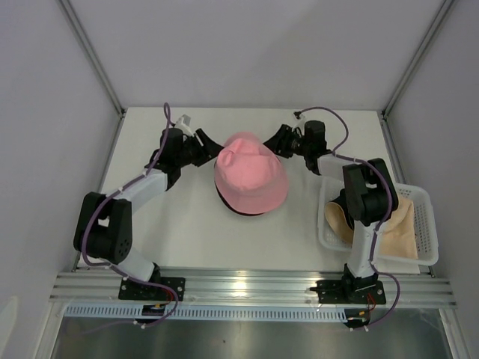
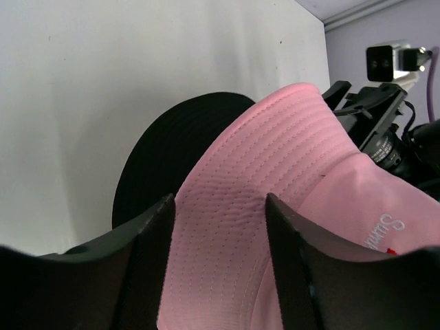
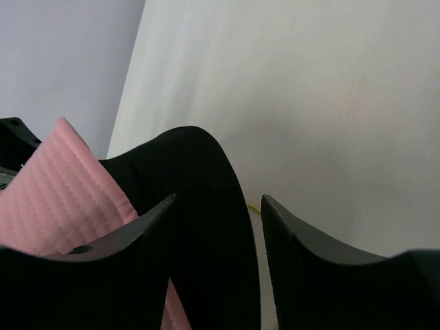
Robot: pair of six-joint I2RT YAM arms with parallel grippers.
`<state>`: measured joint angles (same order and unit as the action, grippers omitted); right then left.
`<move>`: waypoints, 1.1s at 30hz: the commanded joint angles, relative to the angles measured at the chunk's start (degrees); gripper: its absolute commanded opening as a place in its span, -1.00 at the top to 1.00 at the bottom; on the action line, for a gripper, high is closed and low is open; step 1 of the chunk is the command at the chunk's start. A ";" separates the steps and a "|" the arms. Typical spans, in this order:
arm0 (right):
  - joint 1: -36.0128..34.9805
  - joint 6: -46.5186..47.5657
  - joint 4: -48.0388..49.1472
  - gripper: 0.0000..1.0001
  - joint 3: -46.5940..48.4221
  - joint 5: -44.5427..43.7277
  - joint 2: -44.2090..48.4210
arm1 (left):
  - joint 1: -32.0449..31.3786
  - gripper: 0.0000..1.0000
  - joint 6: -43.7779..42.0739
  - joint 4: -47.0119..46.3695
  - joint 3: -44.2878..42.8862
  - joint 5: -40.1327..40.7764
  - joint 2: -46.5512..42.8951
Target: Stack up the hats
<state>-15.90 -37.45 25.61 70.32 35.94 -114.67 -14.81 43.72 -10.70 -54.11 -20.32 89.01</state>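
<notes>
Sitting crown up near the middle of the table [image 1: 187,224], the pink hat [image 1: 251,176] covers the black hat [image 1: 239,212] almost completely. From above we see only a thin dark rim of the black one along the near edge of the pink brim. In the left wrist view more of the black brim shows, spreading flat on the table beyond the pink one, and we can make out white embroidered script [image 2: 399,230] on the pink crown.

Just beside the stack on its far left, the left gripper [image 1: 208,146] points in at the pink brim. Its jaws stand apart, and the pink brim runs through the gap between the fingers [image 2: 148,234] without being pinched.

On the far right of the stack the right gripper [image 1: 278,140] faces it from the other side. Its jaws are also parted. The black brim rises into the space between its fingers [image 3: 309,240], with a sliver of table showing beside one of them, so we read it as unclamped.

Well apart from the stack, at the right edge of the table, a beige hat [image 1: 397,228] lies inside a white mesh basket [image 1: 426,202], partly hidden by the right arm.
</notes>
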 commanded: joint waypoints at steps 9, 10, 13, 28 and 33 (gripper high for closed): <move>-2.38 6.95 -10.39 0.01 6.31 -0.08 -0.90 | 0.31 -0.34 2.86 -7.07 -0.39 -4.74 4.50; -2.90 7.56 -11.01 0.01 6.58 -0.61 -0.99 | 0.48 -0.41 2.77 -6.36 -0.21 -4.04 4.68; -3.70 9.58 -14.08 0.01 6.93 -2.10 -1.34 | 1.62 -0.46 3.64 -6.26 2.16 -3.59 5.12; -4.31 11.79 -20.94 -0.18 6.58 -6.06 -1.52 | 2.50 -0.42 12.95 -25.16 13.14 -15.19 2.66; -4.75 12.23 -23.31 -0.39 6.49 -13.32 -0.12 | 2.77 -0.68 15.16 -25.35 16.04 -13.70 0.64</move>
<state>-19.81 -26.72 4.43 75.37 28.40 -116.68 -12.12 56.66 -32.51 -39.92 -32.75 92.92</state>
